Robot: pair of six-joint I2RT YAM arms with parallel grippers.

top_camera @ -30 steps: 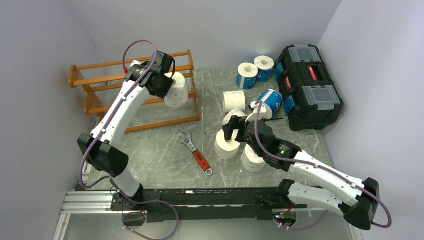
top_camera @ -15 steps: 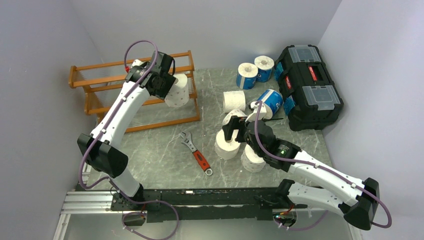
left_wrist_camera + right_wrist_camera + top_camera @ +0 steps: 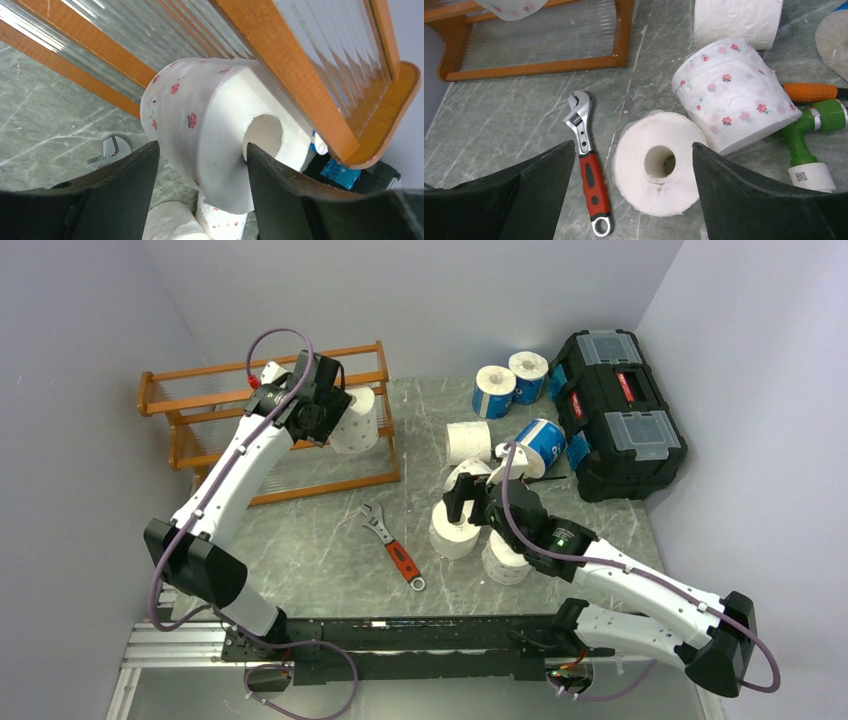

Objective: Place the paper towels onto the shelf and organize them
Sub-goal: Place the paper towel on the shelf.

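Observation:
My left gripper (image 3: 335, 418) is opening around a white paper towel roll with small red flowers (image 3: 200, 115), one finger at its outer side and the other at its hollow core. The roll rests at the right end of the orange-brown shelf (image 3: 190, 372), under a rail (image 3: 280, 60). My right gripper (image 3: 634, 150) is open and hovers over an upright plain white roll (image 3: 659, 170), which stands mid-table (image 3: 455, 532). A flowered roll (image 3: 734, 95) leans beside it. Another plain roll (image 3: 468, 440) and blue-wrapped rolls (image 3: 493, 390) lie farther back.
A red-handled wrench (image 3: 393, 545) lies left of the upright roll, also in the right wrist view (image 3: 586, 150). A black toolbox (image 3: 620, 415) stands at the back right. A green nozzle (image 3: 809, 125) and an orange handle (image 3: 811, 92) lie right of the flowered roll.
My left arm has shifted slightly left and back, leaving the flowered roll at the shelf's right end. My right arm has barely moved.

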